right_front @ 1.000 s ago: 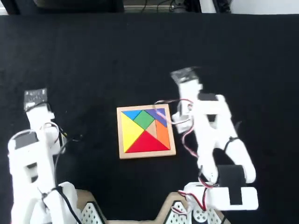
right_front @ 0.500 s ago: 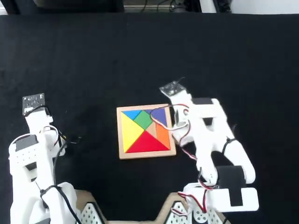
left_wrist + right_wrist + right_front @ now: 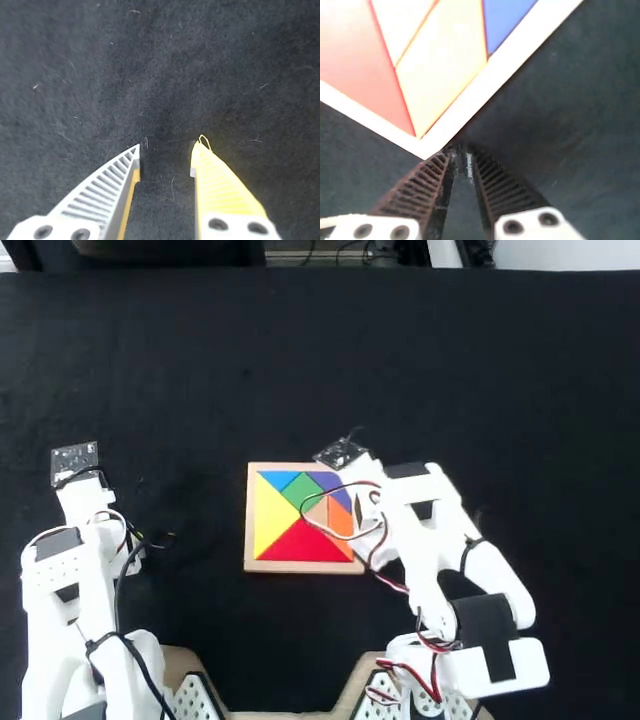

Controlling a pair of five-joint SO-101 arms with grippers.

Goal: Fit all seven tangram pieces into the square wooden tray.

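The square wooden tray (image 3: pixel 254 565) lies mid-table and holds coloured pieces: yellow (image 3: pixel 268 522), red (image 3: pixel 305 542), blue (image 3: pixel 282 480), green (image 3: pixel 310 495), purple (image 3: pixel 340 490), orange (image 3: pixel 345 522) and a tan triangle (image 3: pixel 322 512). My right arm (image 3: pixel 425 515) leans over the tray's right side, wires draped across the pieces. My right gripper (image 3: pixel 462 154) is shut, tips against the tray's corner (image 3: pixel 427 150) where the red piece (image 3: pixel 355 60) meets the orange piece (image 3: pixel 440 65). My left gripper (image 3: pixel 169 146) is open over bare black cloth, far left of the tray.
Black cloth (image 3: pixel 450 360) covers the whole table, with wide room behind and beside the tray. My left arm (image 3: pixel 70 550) stands at the left front. Both arm bases sit at the near edge.
The right arm swung down and left onto the tray's right side, and the tray slid slightly left. The left arm barely moved.
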